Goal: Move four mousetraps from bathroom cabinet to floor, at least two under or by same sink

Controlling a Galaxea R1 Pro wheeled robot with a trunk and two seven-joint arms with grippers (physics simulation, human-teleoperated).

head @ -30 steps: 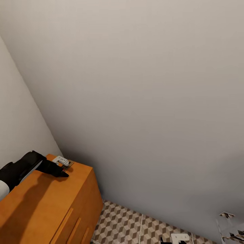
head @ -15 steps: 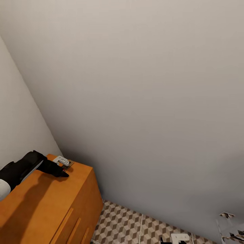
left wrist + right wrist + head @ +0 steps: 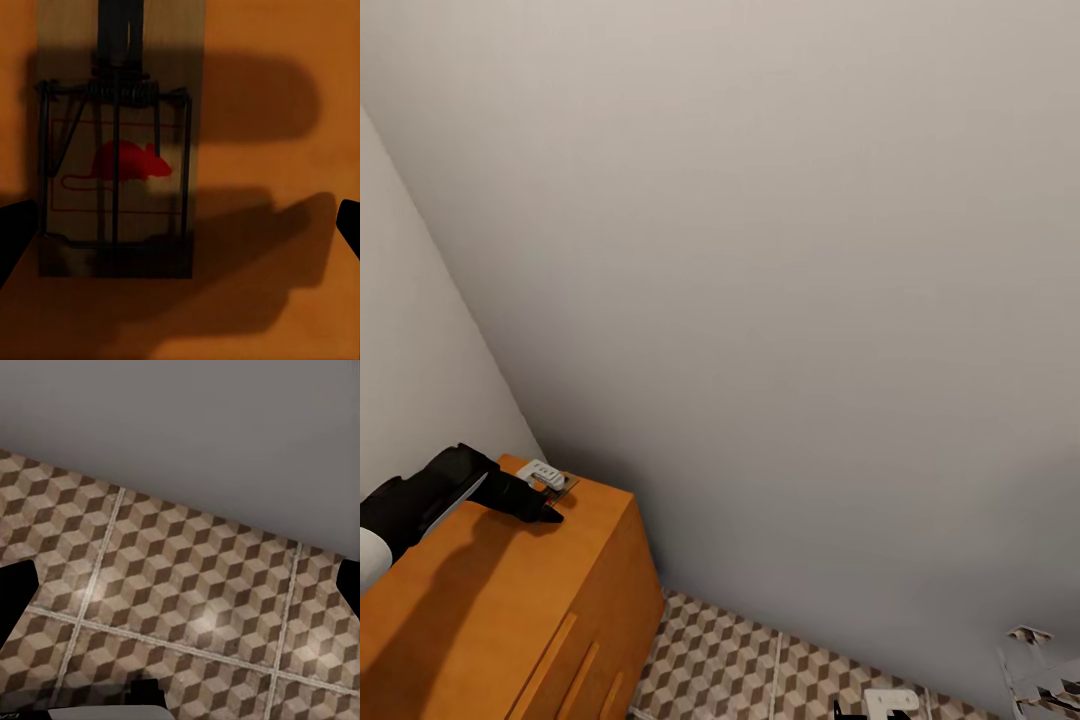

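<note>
At the lower left of the head view, the left gripper (image 3: 538, 508) hovers over a mousetrap (image 3: 546, 477) lying at the far corner of the cabinet (image 3: 510, 610) top. Its fingers are spread wide on either side of the mousetrap (image 3: 116, 184), not yet closed. The right gripper (image 3: 180, 585) is also wide, holding nothing above the bathroom floor (image 3: 187, 592). No trap shows on the floor; judging by this, most of the task remains.

The low orange-brown wooden cabinet (image 3: 510, 590) is carrying a small tan-wood mousetrap (image 3: 548, 478) lying flat at its top's far corner.
</note>
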